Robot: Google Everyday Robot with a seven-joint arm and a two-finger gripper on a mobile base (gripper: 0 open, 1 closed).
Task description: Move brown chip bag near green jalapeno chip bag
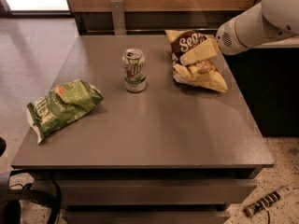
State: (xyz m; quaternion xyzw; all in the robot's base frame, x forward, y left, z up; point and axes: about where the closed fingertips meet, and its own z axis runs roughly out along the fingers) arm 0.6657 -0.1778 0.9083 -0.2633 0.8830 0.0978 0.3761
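The brown chip bag (186,42), dark brown with white script and tan-yellow edges, lies at the back right of the grey table (163,129). My gripper (186,59), pale yellow at the end of the white arm (254,24), reaches in from the right. It hangs over the middle of the brown bag and hides part of it. I cannot tell whether it touches the bag. The green jalapeno chip bag (63,104) lies at the table's left edge, far from the brown bag.
A green-and-white soda can (134,70) stands upright between the two bags, nearer the back. A dark counter (271,92) stands against the table's right side. A cabled power strip (267,202) lies on the floor at the bottom right.
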